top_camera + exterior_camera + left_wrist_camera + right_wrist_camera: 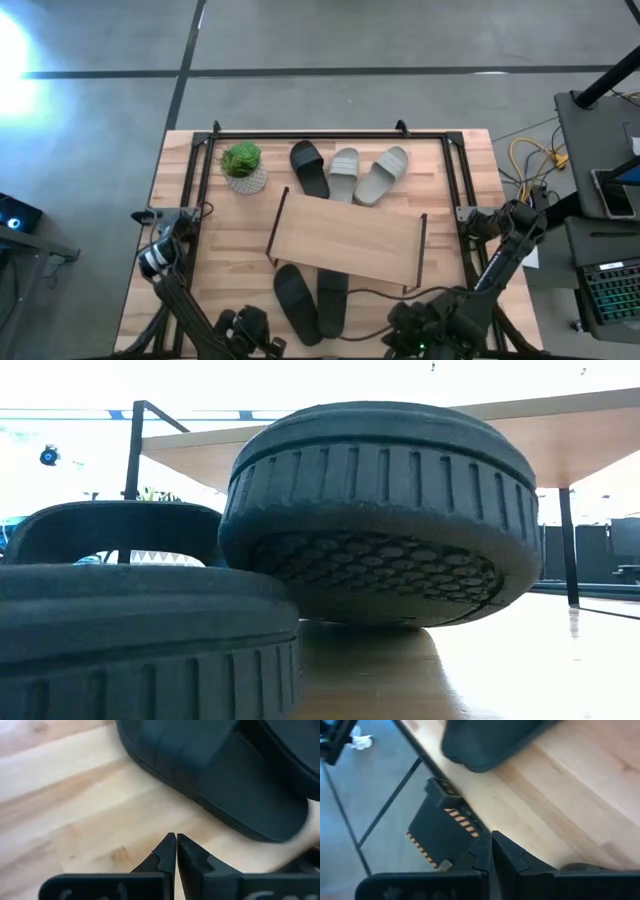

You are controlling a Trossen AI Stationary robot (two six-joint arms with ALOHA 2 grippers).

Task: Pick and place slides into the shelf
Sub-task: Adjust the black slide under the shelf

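Two black slides lie at the table's near side, one (297,303) beside the other (332,300), whose far end reaches under the shelf (345,235). The low view shows both from close up, the left one (140,630) flat and the right one (380,510) with its near end raised, sole showing. Beyond the shelf lie a black slide (310,168) and two light grey slides (343,174) (382,175). A sixth slide is hidden. My left gripper (176,842) is shut just short of a black slide (215,775). My right gripper (491,842) is shut over the near table edge, with a black slide (485,740) ahead of it.
A small potted plant (243,166) stands at the far left, next to the black slide. Black rails (330,133) frame the tabletop. The shelf's thin black side frames (275,230) stand on the wood. Bare wood shows to the left and right of the shelf. A laptop (610,290) sits off the table's right.
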